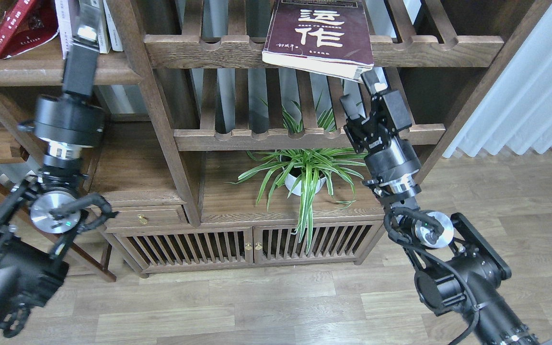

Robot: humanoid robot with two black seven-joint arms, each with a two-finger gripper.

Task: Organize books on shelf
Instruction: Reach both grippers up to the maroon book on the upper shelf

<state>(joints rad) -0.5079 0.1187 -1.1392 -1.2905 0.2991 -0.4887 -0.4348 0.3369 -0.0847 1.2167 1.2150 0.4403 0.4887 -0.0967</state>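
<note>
The left gripper (86, 21) is reaching up in front of the upright white books (67, 24) on the plank shelf (41, 72); it is blurred and seen end-on, so I cannot tell how its fingers are standing. Just to its left, a red paperback (17, 26) is leaning tilted on that shelf. Well to its right, the maroon book (321, 33) with big white characters is lying on a slatted rack (237, 50), its lower edge overhanging the scalloped front rail. The right gripper (363, 91) is sitting directly beneath that overhanging corner, its fingers spread apart and holding nothing; contact with the book cannot be confirmed. Below this gripper, a potted spider plant (304, 175) is standing on the cabinet top (223, 201).
</note>
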